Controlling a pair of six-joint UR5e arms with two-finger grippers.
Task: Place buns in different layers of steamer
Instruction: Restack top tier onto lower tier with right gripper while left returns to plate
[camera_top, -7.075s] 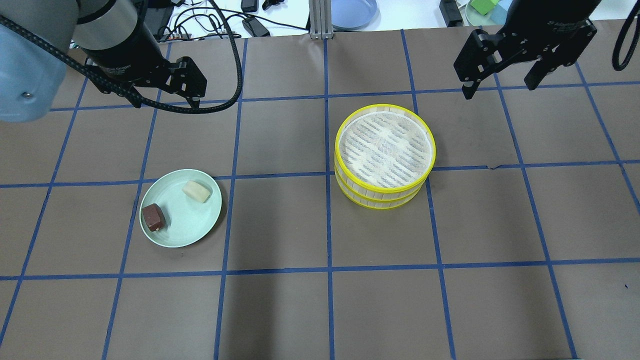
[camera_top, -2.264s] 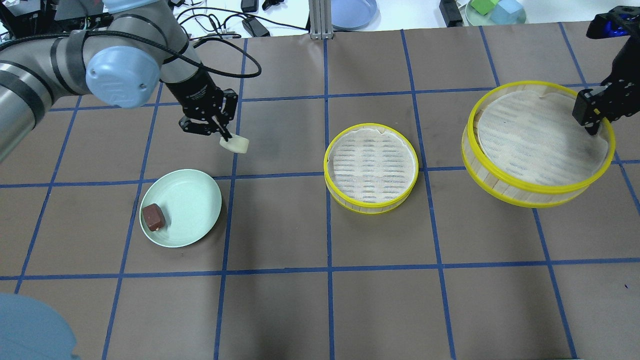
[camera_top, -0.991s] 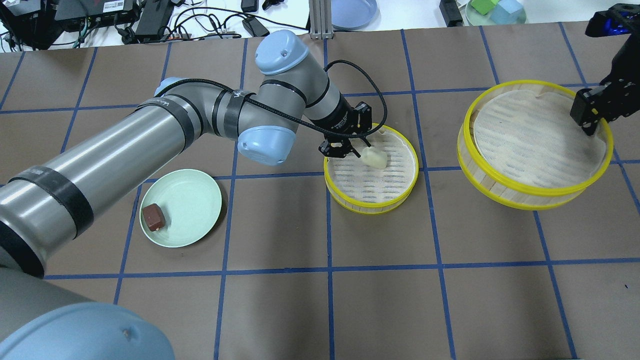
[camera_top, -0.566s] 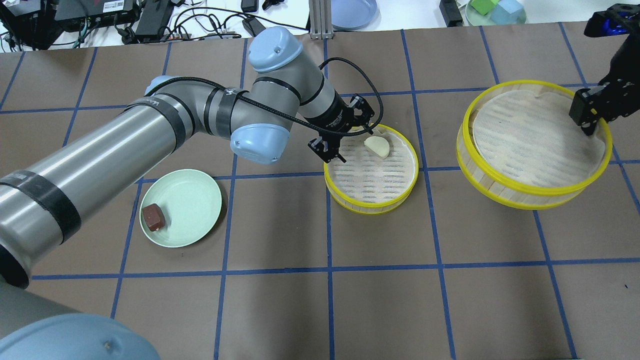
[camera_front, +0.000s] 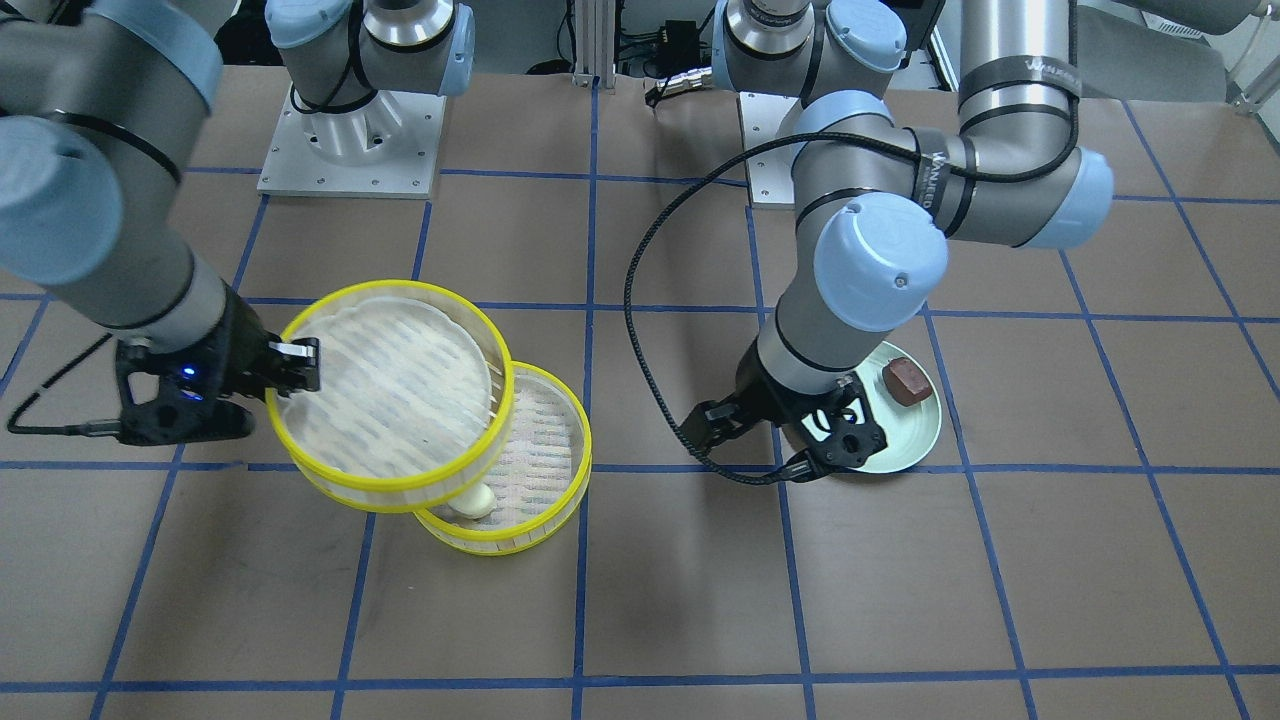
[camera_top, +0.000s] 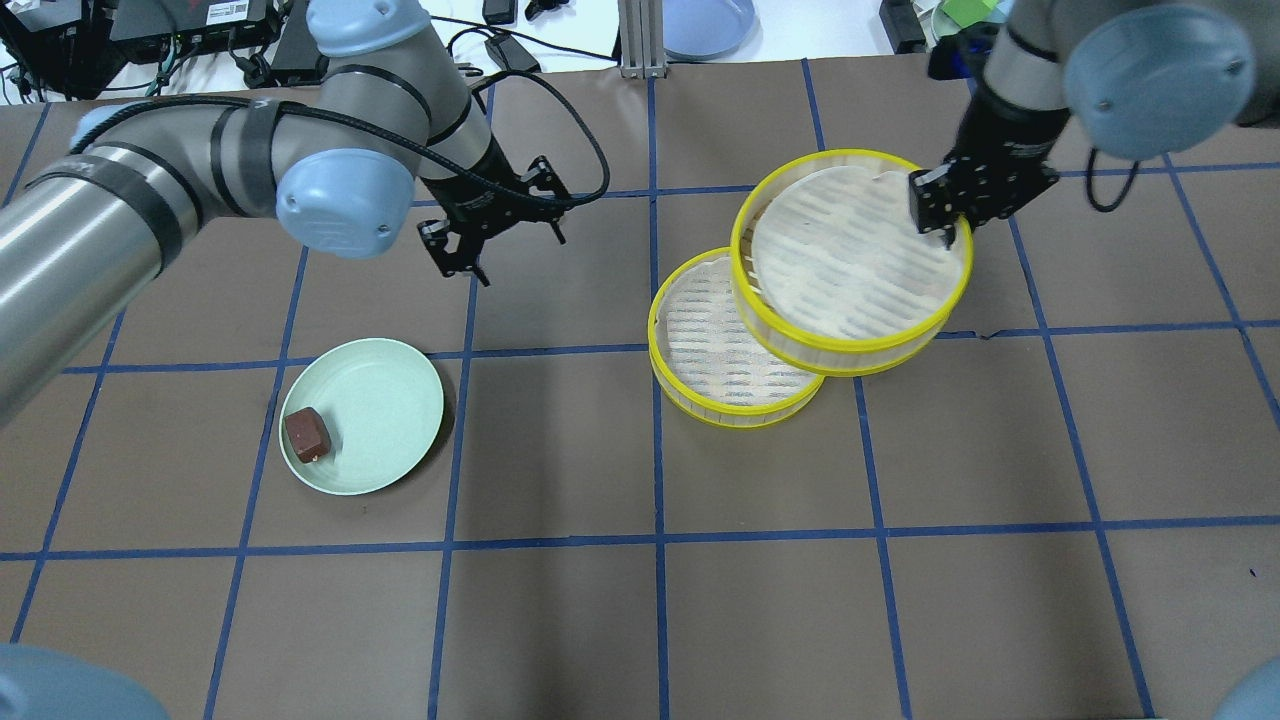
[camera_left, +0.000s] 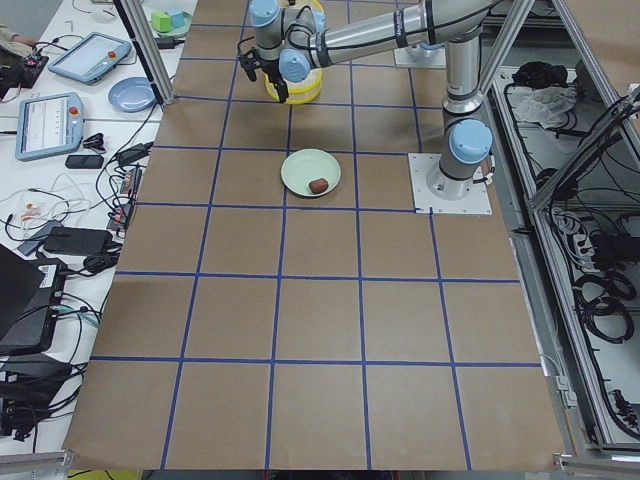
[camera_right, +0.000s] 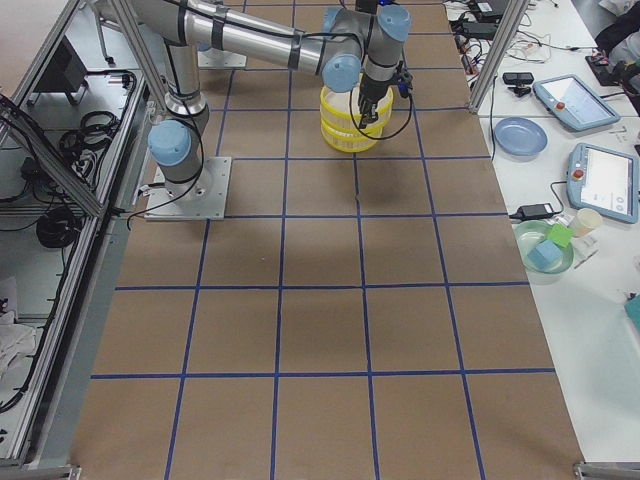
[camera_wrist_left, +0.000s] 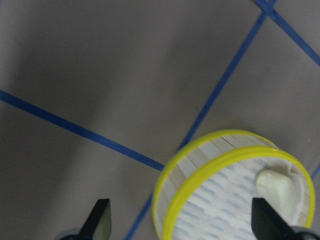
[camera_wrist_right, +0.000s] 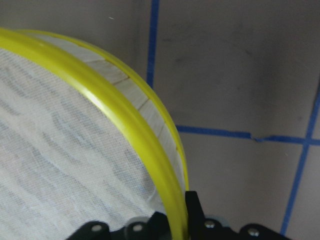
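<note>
The lower steamer layer (camera_top: 700, 345) stands on the table. The cream-white bun (camera_front: 470, 500) lies in it, and also shows in the left wrist view (camera_wrist_left: 277, 185); the overhead view hides it. My right gripper (camera_top: 938, 208) is shut on the rim of the upper steamer layer (camera_top: 850, 250). It holds that layer tilted in the air, partly over the lower one. My left gripper (camera_top: 490, 238) is open and empty above the table, left of the steamer. The reddish-brown bun (camera_top: 306, 433) lies on the mint-green plate (camera_top: 390, 390).
The table is brown paper with a grid of blue tape. Beyond its far edge lie cables and a blue plate (camera_top: 705, 20). The arm bases (camera_front: 350, 130) stand at the robot's side of the table.
My left gripper has drawn back to the left, away from the lower layer, with the cream-white bun left in it. My right gripper has carried the upper layer left, over the lower one.
</note>
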